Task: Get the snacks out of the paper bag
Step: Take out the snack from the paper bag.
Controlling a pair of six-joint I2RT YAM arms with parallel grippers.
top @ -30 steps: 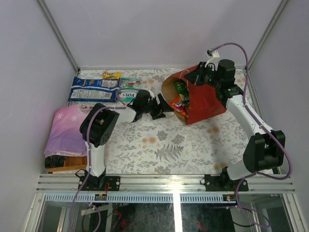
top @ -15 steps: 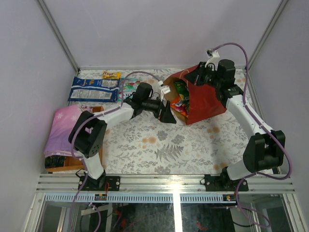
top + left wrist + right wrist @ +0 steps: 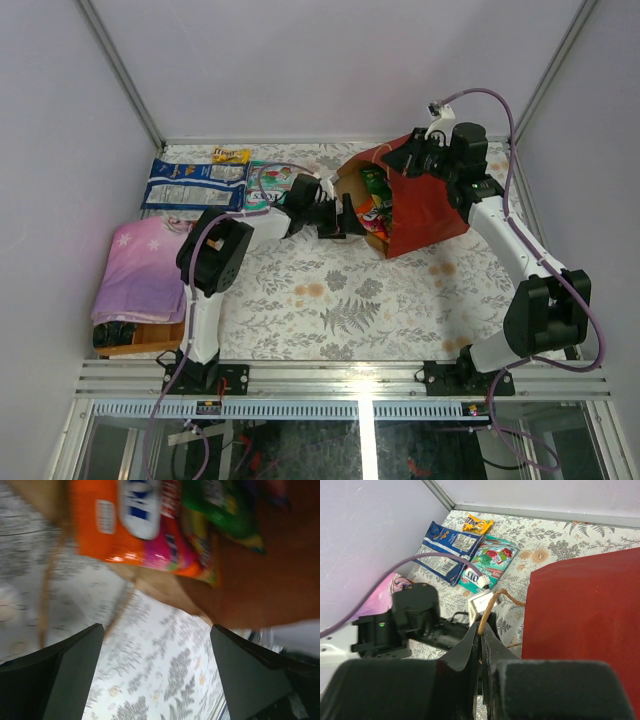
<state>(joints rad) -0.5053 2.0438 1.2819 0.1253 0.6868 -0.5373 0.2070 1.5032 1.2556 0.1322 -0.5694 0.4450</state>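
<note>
Floral table [image 3: 380,300]: left end effector [image 3: 156,628] spread at paper bag [image 3: 425,205], right end effector [image 3: 481,635] clamping its twine handle [image 3: 492,600].

R fingers [image 3: 462,652] pressed together at btm centre, pinching tan twine handle [image 3: 496,596] of red paper bag [image 3: 580,605]; bag's flat side fills the right. Beyond, on floral counter [image 3: 560,540]: one blue-white pack, teal pouch [image 3: 487,562] just beside it, small yellow packet [image 3: 477,525] near far wall. Black L arm [image 3: 412,617] w/ purple cable [image 3: 420,560] at left, pink cloth [image 3: 395,586] behind it.
</note>
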